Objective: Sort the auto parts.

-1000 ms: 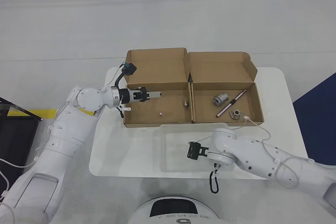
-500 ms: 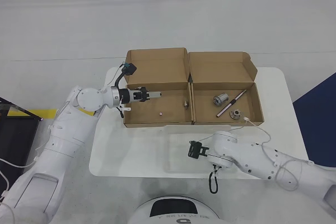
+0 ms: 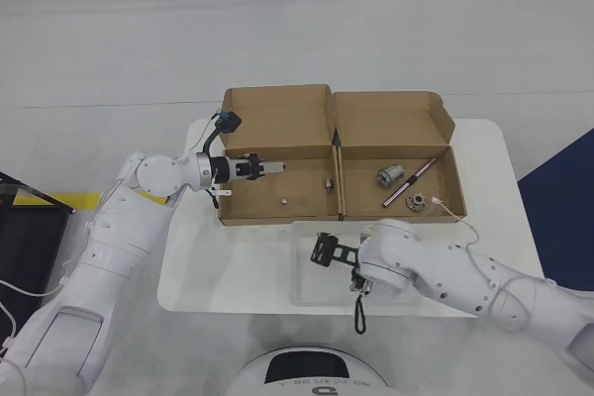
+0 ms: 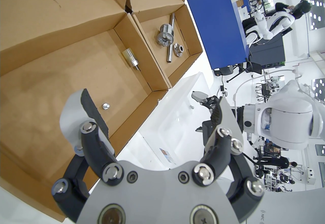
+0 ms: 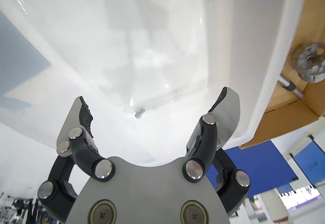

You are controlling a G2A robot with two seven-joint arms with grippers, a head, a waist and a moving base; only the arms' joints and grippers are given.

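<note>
Bolt (image 5: 139,114) lies in white tray (image 5: 279,57) (its sticker (image 4: 165,152) unreadable), right jaws spread.

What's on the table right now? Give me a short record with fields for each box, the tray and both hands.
Left box: small bolt and stubby cylinder, lying apart
Right box: geared hub, rod, flange
Tray: one loose bolt
Left hand: open, empty, over the left box
Right hand: open, empty, over the tray, pointed towards the loose bolt
</note>
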